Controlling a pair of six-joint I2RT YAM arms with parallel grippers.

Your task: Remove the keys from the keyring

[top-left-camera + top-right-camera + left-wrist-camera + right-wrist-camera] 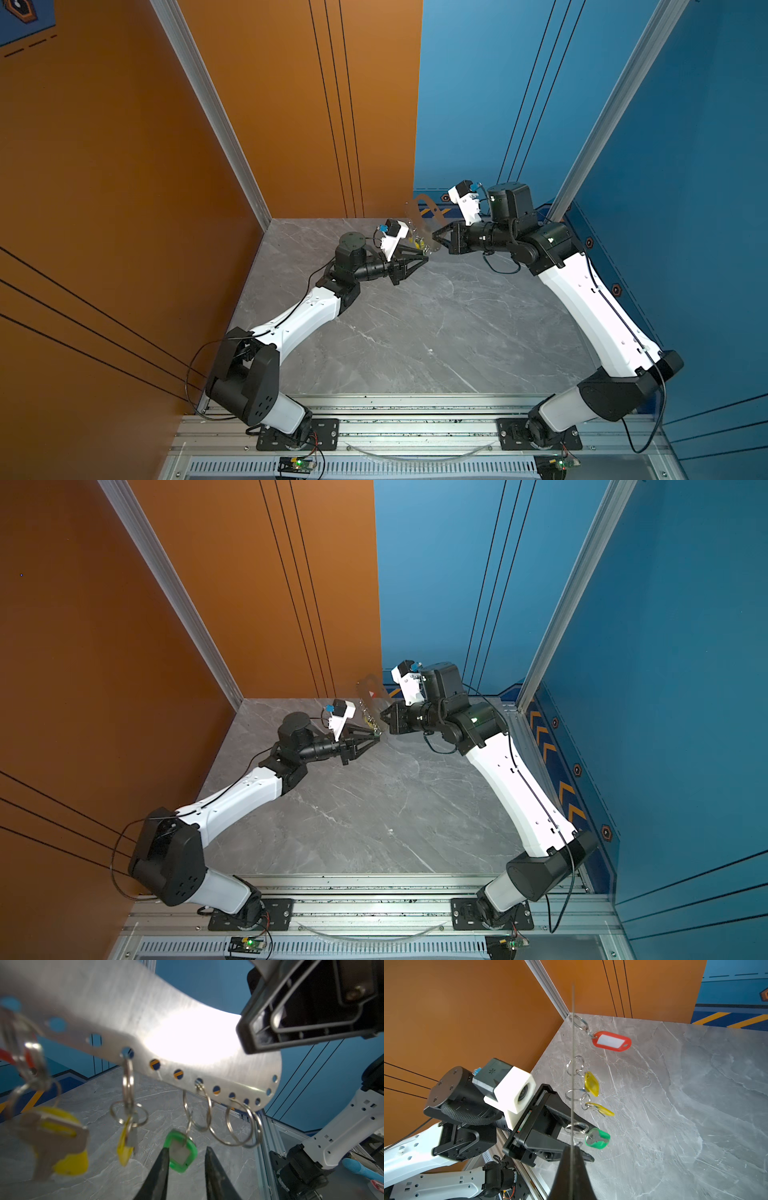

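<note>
Clamps the keyring (124, 1012) in the right claw (572, 1150); straddles the green key (180, 1151) hanging under it, left claw (187, 1148) apart.

Grey veined marble counter (415, 332), glossy under bright light. Left of the counter, orange wall (104, 166) with thin black lines; right of it, blue wall (685, 124). Aluminium posts (212, 116) at its far corners, slotted aluminium rail (415, 409) along its near edge.
</note>
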